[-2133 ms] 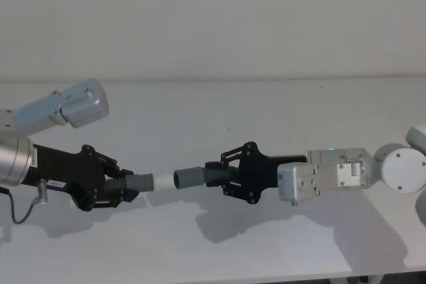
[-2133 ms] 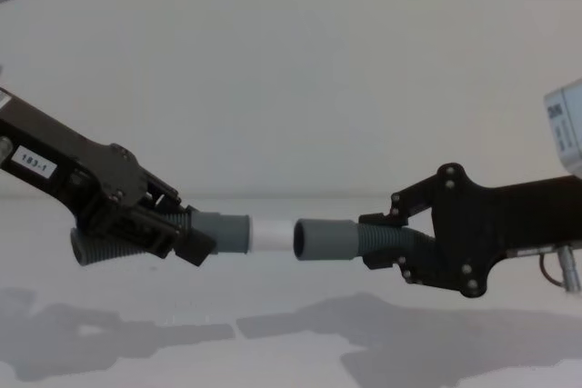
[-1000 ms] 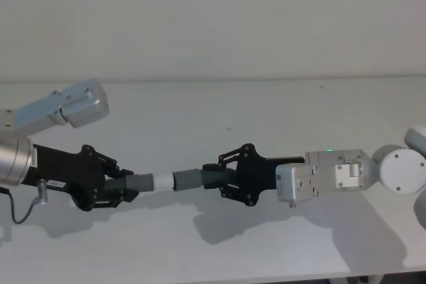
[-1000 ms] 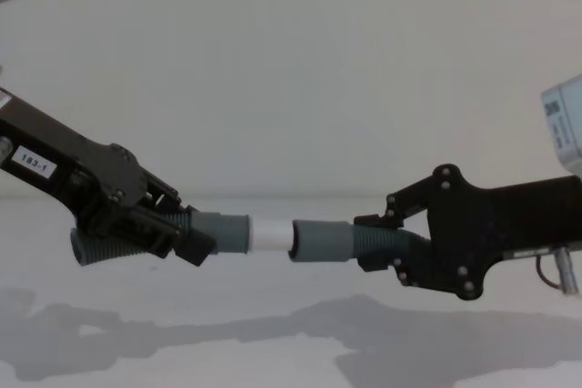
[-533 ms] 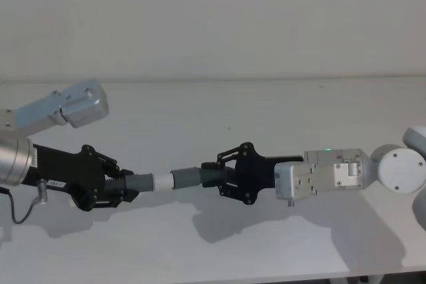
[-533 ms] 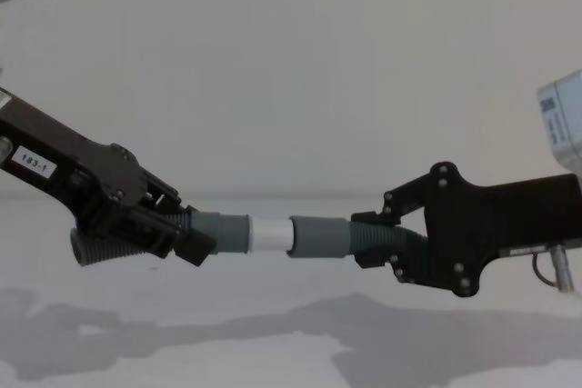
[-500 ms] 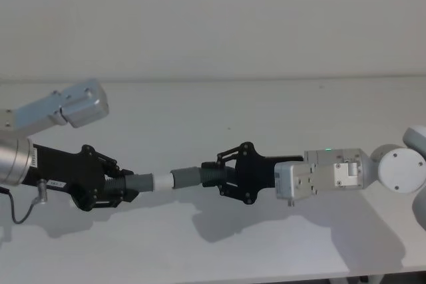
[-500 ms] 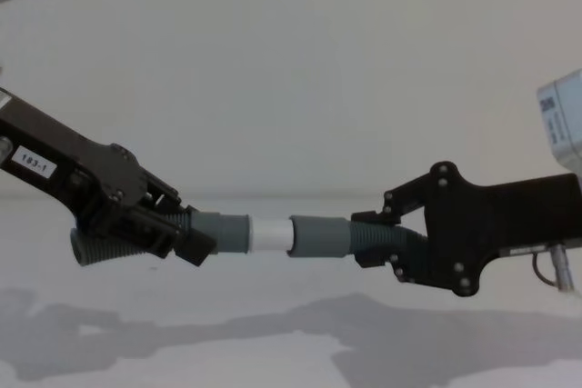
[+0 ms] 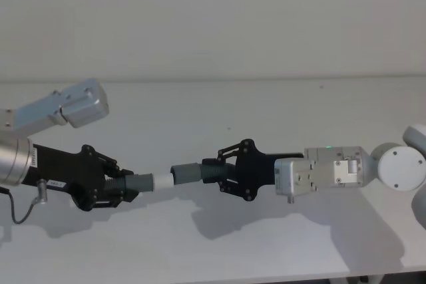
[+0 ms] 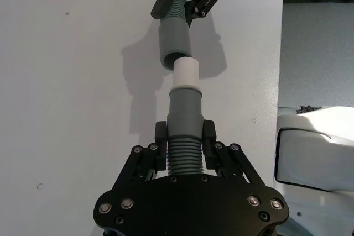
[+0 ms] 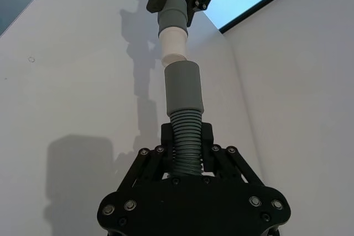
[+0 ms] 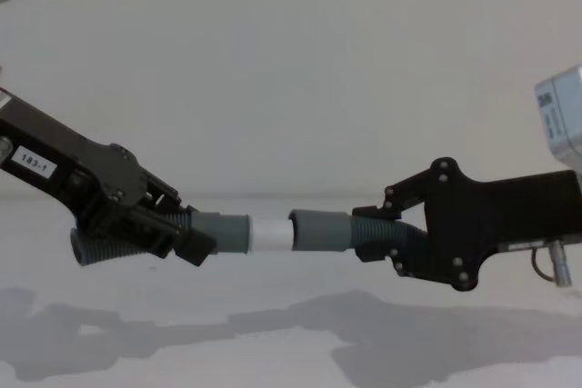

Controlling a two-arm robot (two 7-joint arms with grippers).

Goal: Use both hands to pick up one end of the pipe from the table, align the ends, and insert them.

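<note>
Looking like a robot test bench in a lab: plain matt white table [image 9: 219, 108] running up to a bare white wall [image 9: 213, 18] at 12 o'clock, nothing domestic lying around, numbered label "183-1" [image 12: 33, 164] sitting on the arm at 9 o'clock.

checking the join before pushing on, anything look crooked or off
Slightly. In the head view the open grey cuff meets the white tip at a shallow angle, so the two hose pieces form a bend, not one straight line.

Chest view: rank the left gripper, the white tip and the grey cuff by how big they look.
1. left gripper, by far the largest, though it is also nearest the camera.
2. grey cuff.
3. white tip, the shortest, with its far end at the cuff's mouth.
</note>
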